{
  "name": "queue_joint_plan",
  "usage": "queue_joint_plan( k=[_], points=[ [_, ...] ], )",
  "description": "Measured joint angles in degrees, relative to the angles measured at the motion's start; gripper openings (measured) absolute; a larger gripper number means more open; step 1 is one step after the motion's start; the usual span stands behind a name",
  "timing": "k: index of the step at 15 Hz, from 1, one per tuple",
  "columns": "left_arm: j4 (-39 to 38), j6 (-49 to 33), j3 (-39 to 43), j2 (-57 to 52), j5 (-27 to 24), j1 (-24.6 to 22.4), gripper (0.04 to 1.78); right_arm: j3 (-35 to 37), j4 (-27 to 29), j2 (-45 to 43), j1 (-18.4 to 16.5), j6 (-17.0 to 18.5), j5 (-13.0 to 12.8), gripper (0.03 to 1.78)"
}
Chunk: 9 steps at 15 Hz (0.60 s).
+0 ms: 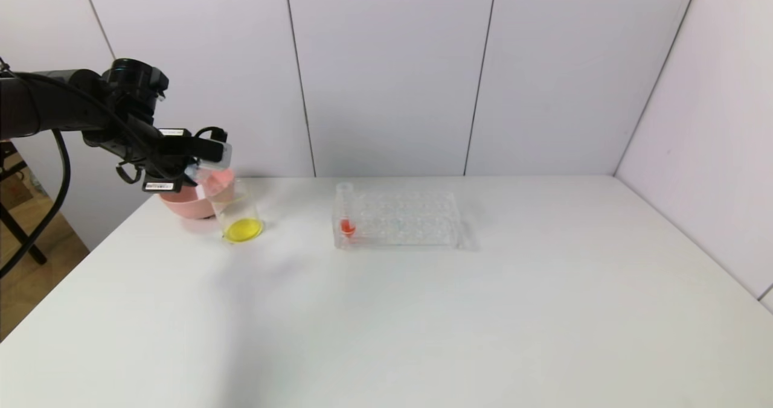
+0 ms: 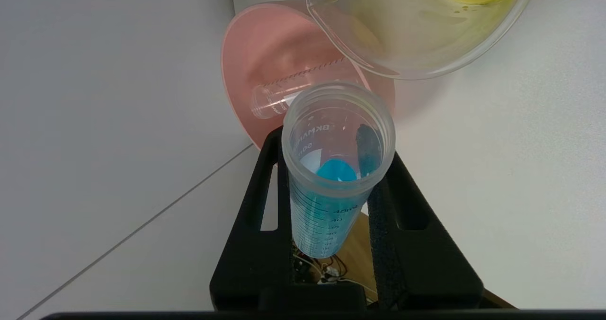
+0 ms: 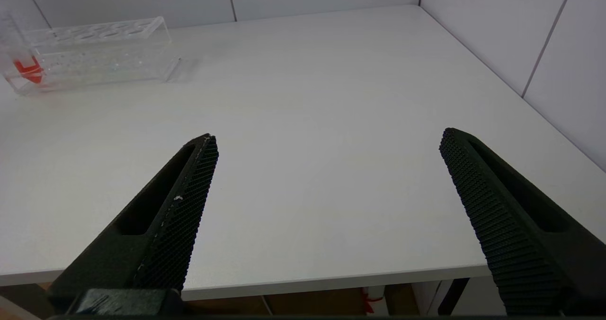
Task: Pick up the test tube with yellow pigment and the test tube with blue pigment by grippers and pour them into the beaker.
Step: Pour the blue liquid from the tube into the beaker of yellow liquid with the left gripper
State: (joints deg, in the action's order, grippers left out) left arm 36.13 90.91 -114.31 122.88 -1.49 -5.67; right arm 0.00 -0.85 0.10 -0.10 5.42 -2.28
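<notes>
Yellow liquid pools in the beaker [image 1: 237, 213] on the table [image 1: 423, 311]. Beside it the left end effector [image 2: 331, 187] clamps the test tube with blue pigment [image 2: 334, 168], tilted. Only its wrist view reveals an empty tube [image 2: 289, 90] lying in the pink bowl [image 2: 265, 50]. The right end effector [image 3: 326, 168] gapes wide, holding nothing.

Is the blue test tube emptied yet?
Not yet: blue liquid shows inside the test tube with blue pigment, clamped in the left gripper; the beaker holds only yellow.
</notes>
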Motion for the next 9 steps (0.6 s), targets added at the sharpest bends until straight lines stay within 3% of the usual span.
queue_joint_plan(
  k=[9],
  points=[
    [2.6,-1.9,0.0,-0.3,1.2,0.5,0.46,0.0,0.0,0.0,0.0,0.0,0.0,1.71]
  ],
)
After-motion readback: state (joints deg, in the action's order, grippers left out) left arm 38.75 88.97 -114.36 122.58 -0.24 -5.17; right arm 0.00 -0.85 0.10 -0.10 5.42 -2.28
